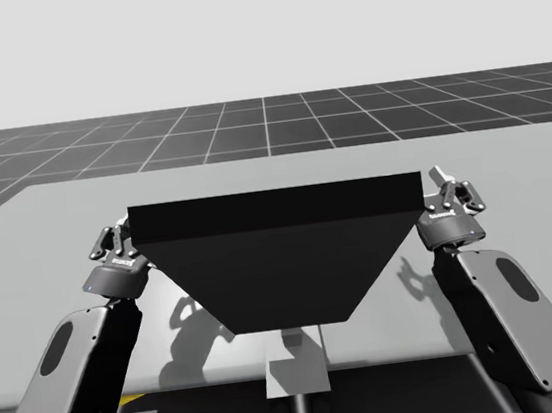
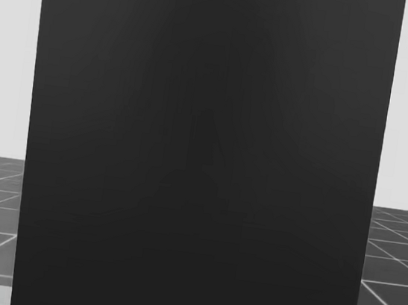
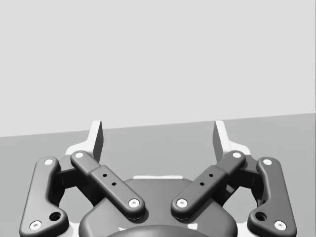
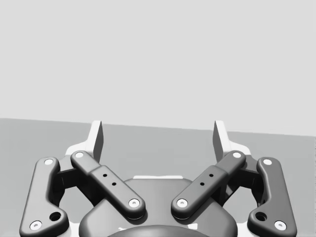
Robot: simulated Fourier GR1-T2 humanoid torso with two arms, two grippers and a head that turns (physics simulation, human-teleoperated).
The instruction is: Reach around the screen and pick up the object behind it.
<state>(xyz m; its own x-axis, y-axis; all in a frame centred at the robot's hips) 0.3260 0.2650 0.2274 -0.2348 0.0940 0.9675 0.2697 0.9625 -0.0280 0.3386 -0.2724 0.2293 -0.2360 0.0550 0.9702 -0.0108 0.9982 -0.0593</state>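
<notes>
My left hand [image 1: 114, 238] and right hand [image 1: 451, 192] gape wide and empty, mid-frame either side of the flat black screen [image 1: 282, 251], which hides the object, so its weight and best hold cannot be judged.

The screen [image 1: 282, 256] stands on the table [image 1: 511, 152], midway across.

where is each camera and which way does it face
High view: fixed above the table, looking down at the black screen; left gripper and right gripper flank it.
Head view: on my head, facing the screen head-on.
Left wrist view: on my left hand, looking along the open left gripper over the table.
Right wrist view: on my right hand, along the open right gripper.
Shared: high and head views both see the screen.
</notes>
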